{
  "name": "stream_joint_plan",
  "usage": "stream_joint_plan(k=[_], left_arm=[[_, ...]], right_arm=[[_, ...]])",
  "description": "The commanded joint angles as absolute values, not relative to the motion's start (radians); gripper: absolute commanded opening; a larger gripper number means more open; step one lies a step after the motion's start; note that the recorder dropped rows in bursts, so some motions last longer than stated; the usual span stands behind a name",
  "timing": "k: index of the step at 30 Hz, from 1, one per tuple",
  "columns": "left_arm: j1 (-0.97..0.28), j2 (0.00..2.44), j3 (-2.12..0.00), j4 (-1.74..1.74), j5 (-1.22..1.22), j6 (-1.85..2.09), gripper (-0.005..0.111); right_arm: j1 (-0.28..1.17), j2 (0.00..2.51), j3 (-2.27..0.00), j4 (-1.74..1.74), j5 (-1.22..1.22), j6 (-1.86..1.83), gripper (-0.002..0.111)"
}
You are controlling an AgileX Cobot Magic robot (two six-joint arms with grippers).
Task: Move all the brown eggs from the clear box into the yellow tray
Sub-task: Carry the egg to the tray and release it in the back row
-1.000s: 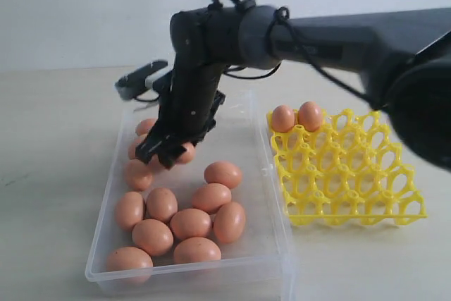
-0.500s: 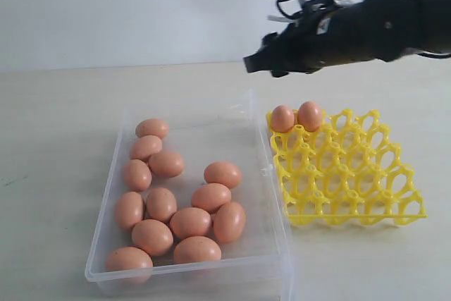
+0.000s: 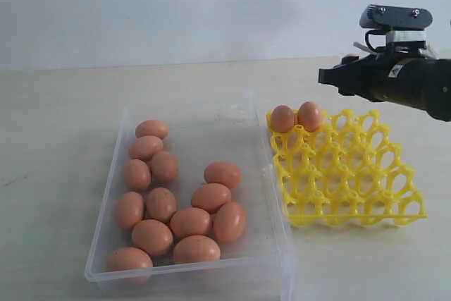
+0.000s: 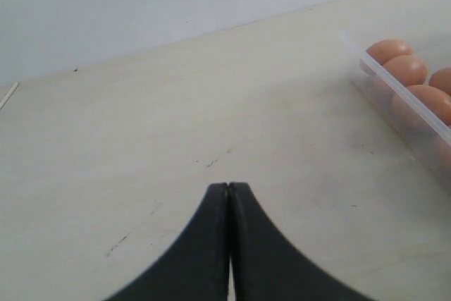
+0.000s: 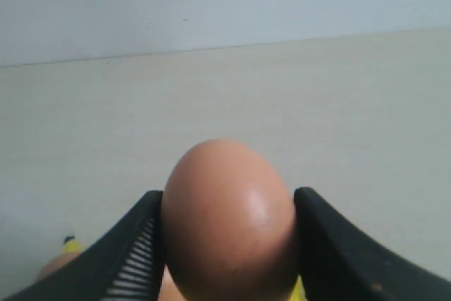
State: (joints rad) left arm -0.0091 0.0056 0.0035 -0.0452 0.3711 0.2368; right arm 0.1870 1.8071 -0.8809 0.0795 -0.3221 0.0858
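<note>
My right gripper (image 5: 229,199) is shut on one brown egg (image 5: 229,223), its fingers (image 5: 141,234) pressing both sides. In the exterior view that right gripper (image 3: 328,77) hangs in the air above the far right part of the yellow tray (image 3: 352,206). Two brown eggs (image 3: 282,118) sit in the tray's far left cups. The clear box (image 3: 264,174) holds several brown eggs (image 3: 211,197). My left gripper (image 4: 229,187) is shut and empty, low over bare table beside the clear box (image 4: 394,86); the exterior view does not show it.
Pale tabletop (image 3: 63,139) surrounds the box and tray, with a plain wall behind. The tray stands right beside the box's right wall. The tray's other cups are open.
The right arm has swung from over the eggs in the clear box up and to the right, to above the far right of the tray.
</note>
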Motion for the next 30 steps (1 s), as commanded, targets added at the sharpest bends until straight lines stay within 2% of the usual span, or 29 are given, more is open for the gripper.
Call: stream_joint_plan(k=[1, 17, 20, 27, 30], left_arm=[[-0.012, 0.000, 0.000, -0.050, 0.364, 0.236, 0.000], [-0.012, 0.000, 0.000, -0.050, 0.364, 0.236, 0.000], [-0.012, 0.000, 0.000, -0.050, 0.364, 0.236, 0.000], [-0.012, 0.000, 0.000, -0.050, 0.364, 0.236, 0.000], [-0.012, 0.000, 0.000, -0.050, 0.364, 0.236, 0.000]], right_arm=[[0.172, 1.882, -0.875, 0.068, -0.386, 0.130, 0.000], [0.172, 2.019, -0.877, 0.075, -0.512, 0.088, 0.001], [0.172, 2.019, -0.877, 0.075, -0.487, 0.045, 0.008], [0.172, 2.019, -0.877, 0.075, -0.459, 0.018, 0.042], [0.172, 2.019, -0.877, 0.080, -0.459, 0.018, 0.048]])
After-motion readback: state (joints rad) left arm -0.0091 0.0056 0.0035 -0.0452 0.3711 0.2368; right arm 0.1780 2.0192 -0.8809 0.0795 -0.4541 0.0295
